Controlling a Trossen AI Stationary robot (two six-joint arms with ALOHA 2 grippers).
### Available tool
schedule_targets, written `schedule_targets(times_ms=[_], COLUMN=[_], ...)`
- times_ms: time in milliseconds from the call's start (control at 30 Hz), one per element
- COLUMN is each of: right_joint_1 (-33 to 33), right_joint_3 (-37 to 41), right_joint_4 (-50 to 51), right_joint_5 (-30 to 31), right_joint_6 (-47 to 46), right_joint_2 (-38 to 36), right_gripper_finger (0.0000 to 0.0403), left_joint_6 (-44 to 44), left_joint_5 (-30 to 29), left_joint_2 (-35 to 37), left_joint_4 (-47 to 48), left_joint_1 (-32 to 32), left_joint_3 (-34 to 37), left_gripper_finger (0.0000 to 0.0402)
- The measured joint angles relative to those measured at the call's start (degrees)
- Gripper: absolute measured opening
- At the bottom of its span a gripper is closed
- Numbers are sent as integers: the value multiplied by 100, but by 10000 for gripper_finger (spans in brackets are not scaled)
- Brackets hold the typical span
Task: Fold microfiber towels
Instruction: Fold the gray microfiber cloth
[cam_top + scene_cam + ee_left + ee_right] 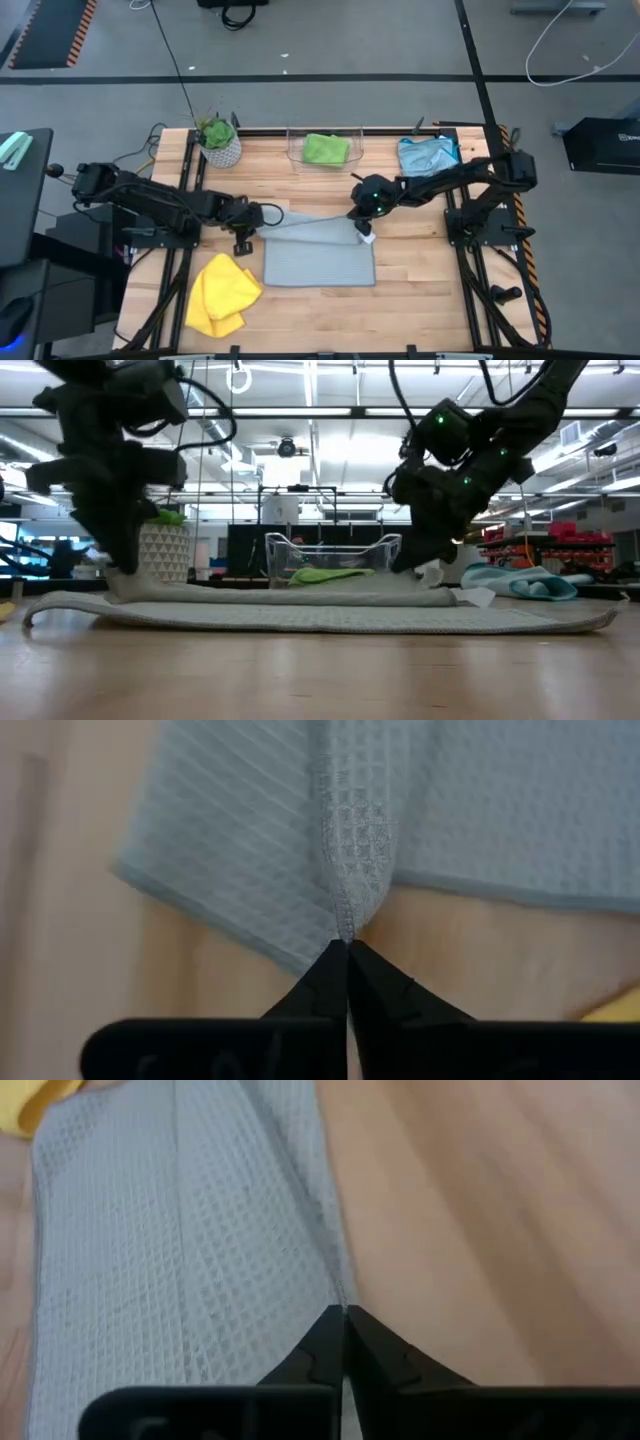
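Grey towel [320,258] lies mid-table, its far edge folded over; left gripper [243,240] pinches its far left corner, right gripper [364,232] pinches the far right corner; yellow towel [222,294] lies near-left; green towel [326,149] in the bin [294,152], blue towel [428,155] far right.

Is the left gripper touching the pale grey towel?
Touching. In the left wrist view the left gripper is shut on a puckered edge of the pale grey towel, the cloth gathered between its fingertips.
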State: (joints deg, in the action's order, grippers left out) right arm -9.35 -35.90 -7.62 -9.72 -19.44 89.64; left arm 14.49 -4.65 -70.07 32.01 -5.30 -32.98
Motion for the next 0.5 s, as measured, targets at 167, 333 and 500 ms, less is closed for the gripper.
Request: schedule_targets(times_ms=[167,333,500], right_joint_1=[0,18,18], right_joint_3=[0,0,-1], right_joint_4=[438,781,1126], right_joint_5=[646,1187,1669], right_joint_6=[315,655,1058], right_joint_2=[-756,-1604,-2405], right_gripper_finger=[6,5,4], left_joint_6=[-213,-468,-501], left_joint_5=[-501,-985,-2036], left_joint_2=[6,8,10], left_joint_4=[614,859,1245], left_joint_1=[56,227,428], left_joint_3=[-663,-1288,-1790], left_gripper_finger=[8,10,5])
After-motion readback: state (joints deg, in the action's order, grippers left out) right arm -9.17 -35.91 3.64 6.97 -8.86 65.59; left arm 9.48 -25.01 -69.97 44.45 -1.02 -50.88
